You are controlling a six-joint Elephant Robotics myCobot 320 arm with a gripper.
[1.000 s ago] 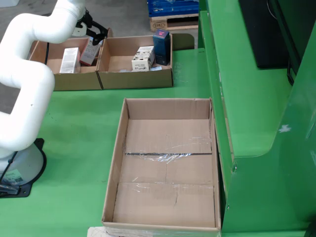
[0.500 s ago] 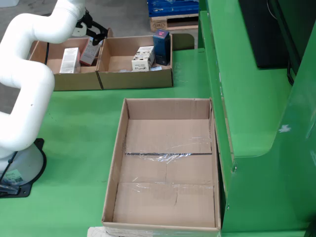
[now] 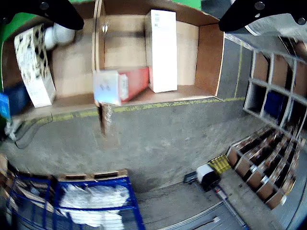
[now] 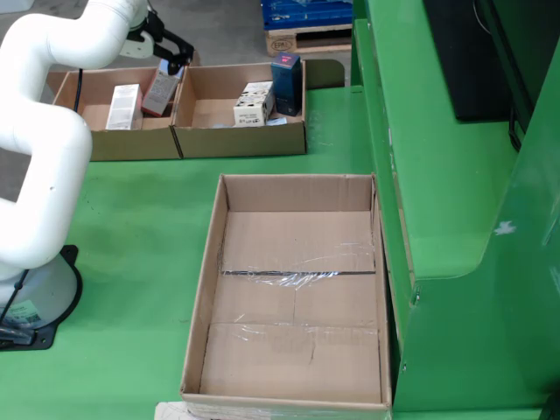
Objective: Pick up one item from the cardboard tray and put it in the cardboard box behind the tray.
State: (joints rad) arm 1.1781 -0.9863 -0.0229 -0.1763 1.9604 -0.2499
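**Ana:** Side view first: what do you make of the big cardboard tray [image 4: 293, 302] in front?

**Ben:** Its floor shows only tape and cardboard; I see no item lying in it. It sits on the green table [image 4: 140, 219]. Behind it stand two smaller boxes side by side, touching: the left cardboard box [image 4: 114, 131] and the right cardboard box [image 4: 241, 122].

**Ana:** And the items?

**Ben:** In the right box, a white patterned carton [image 4: 254, 102] stands just beside a dark blue carton [image 4: 286, 83]. In the left box, a white carton [image 4: 124, 107] lies near the red box [image 4: 158, 94], which leans tilted against the wall shared by the two boxes.

**Ana:** Where is the gripper [image 4: 171, 52]?

**Ben:** At the end of the white arm [image 4: 44, 122], above the back edge of the left box, well above the red box's upper end.

**Ana:** The view that rides on the gripper?

**Ben:** The two black fingers [image 3: 57, 13] show at the top corners, spread wide apart, nothing between them. So the claw is gaping. The red box [image 3: 120, 85] lies below, against the divider, beside the white carton [image 3: 161, 50]. The patterned carton [image 3: 32, 64] is in the neighbouring box, at this view's left.

**Ana:** Beyond the boxes?

**Ben:** Grey floor and a blue pallet cage [image 3: 72, 201].
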